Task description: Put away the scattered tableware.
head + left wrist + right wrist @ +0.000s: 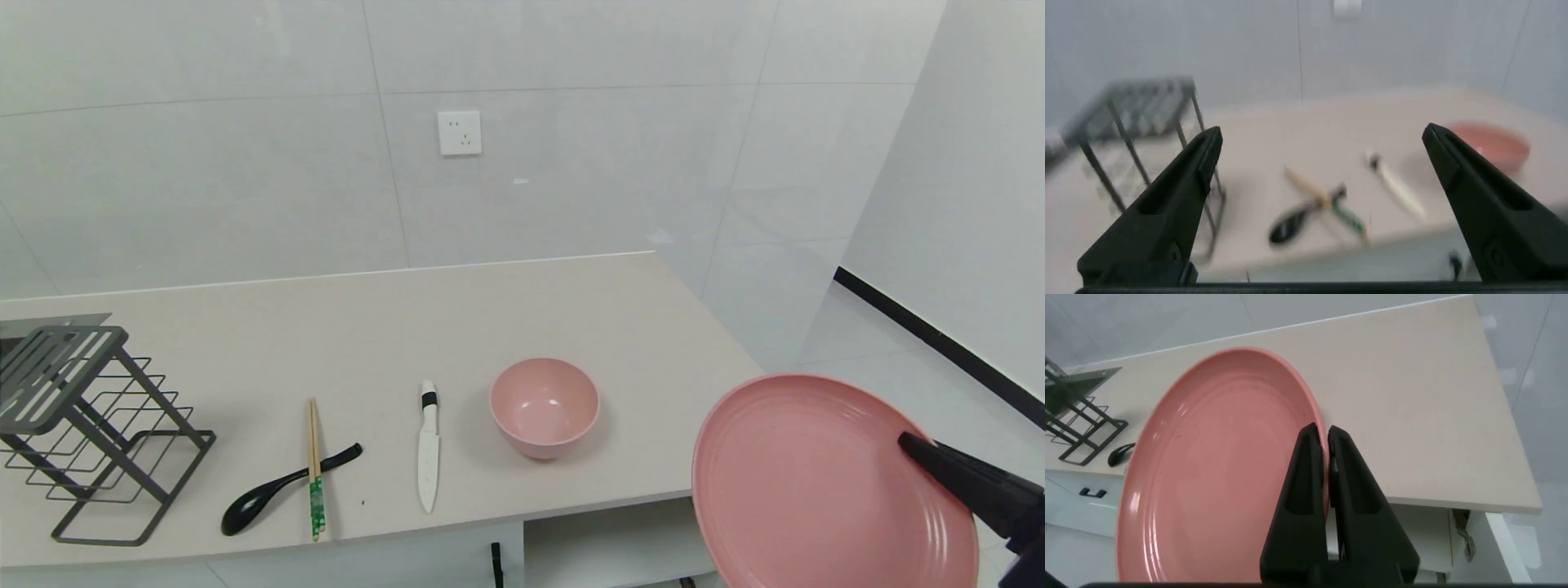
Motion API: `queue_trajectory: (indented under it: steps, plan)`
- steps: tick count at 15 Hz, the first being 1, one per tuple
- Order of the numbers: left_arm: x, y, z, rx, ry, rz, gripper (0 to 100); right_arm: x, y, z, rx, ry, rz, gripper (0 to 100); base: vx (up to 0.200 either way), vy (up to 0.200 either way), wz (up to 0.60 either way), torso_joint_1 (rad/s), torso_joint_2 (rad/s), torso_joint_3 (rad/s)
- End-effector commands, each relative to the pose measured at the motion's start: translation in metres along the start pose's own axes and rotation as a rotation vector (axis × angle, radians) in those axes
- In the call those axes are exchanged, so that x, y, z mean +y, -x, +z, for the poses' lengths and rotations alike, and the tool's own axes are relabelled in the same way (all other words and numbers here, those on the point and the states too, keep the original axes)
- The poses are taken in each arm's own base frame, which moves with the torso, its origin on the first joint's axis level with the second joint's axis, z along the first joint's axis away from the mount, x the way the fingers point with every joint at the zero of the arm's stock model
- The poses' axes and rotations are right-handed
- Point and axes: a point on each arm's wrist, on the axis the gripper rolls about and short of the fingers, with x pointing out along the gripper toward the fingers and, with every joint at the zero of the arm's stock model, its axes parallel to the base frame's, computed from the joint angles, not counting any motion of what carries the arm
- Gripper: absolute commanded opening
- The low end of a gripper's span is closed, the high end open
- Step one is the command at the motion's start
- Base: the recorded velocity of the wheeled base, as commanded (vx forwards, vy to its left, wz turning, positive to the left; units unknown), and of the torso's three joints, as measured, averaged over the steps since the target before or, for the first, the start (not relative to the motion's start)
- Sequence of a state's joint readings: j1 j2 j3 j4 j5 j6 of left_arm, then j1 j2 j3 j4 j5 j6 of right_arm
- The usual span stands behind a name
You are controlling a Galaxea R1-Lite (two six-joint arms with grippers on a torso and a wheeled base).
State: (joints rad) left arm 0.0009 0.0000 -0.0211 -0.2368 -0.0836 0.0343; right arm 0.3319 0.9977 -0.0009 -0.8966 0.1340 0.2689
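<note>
White tiled walls with a wall socket (459,132) stand behind a beige countertop (490,310).

1. Look at the countertop's left end. The grey wire dish rack (61,371) stands there.
2. Follow the front edge to the right from the rack. You will find:
   - a black spoon (261,496) with a pair of chopsticks (314,465) lying across its handle;
   - a white knife (428,449), near the chopsticks, its tip toward the front edge;
   - a pink bowl (544,406), upright, just right of the knife.
3. Check the right gripper (1321,441). Its fingers are clenched on the rim of the pink plate (816,490). The plate is held tilted in the air off the countertop's right front corner, apart from the bowl.
4. Check the left gripper (1321,131). Its fingers are spread wide and grasp nothing. It hangs in front of the countertop, and you see the rack, spoon, chopsticks and knife beyond it.
</note>
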Motion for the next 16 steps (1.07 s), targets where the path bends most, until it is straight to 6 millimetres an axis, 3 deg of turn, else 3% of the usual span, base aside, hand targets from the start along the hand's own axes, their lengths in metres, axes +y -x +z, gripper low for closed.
queue_trajectory:
  steps: [1,3,6,7,10,13,16]
  plan:
    - [0.000,0.001,0.012,-0.042,0.005,-0.014,100,0.002,0.005,0.002,-0.026,0.005,0.027,0,0.000,0.000,0.00,0.000,0.00,0.000]
    - [-0.001,0.000,0.008,0.035,0.023,-0.081,100,0.001,0.003,0.002,-0.017,-0.001,0.026,0,0.000,0.000,0.00,0.000,0.00,0.000]
    - [-0.001,-0.019,0.037,0.111,0.095,-0.168,100,0.002,0.002,0.004,-0.025,-0.003,0.026,0,0.000,0.000,0.00,0.000,0.00,0.000]
    - [0.000,-0.036,0.051,0.165,0.131,-0.226,100,0.002,0.001,0.006,-0.031,-0.004,0.028,0,0.000,0.000,0.00,0.000,0.00,0.000]
    - [0.001,-0.066,0.055,0.298,0.159,-0.308,100,0.002,0.001,0.006,-0.032,-0.005,0.030,0,0.000,0.000,0.00,0.000,0.00,0.000]
    - [-0.002,-0.117,0.051,0.468,0.221,-0.431,100,0.002,0.001,0.007,-0.036,-0.004,0.031,0,0.000,0.000,0.00,0.000,0.00,0.000]
    - [-0.015,-0.173,0.031,0.510,0.231,-0.512,100,0.002,0.001,0.007,-0.034,-0.004,0.031,0,0.000,0.000,0.00,0.000,0.00,0.000]
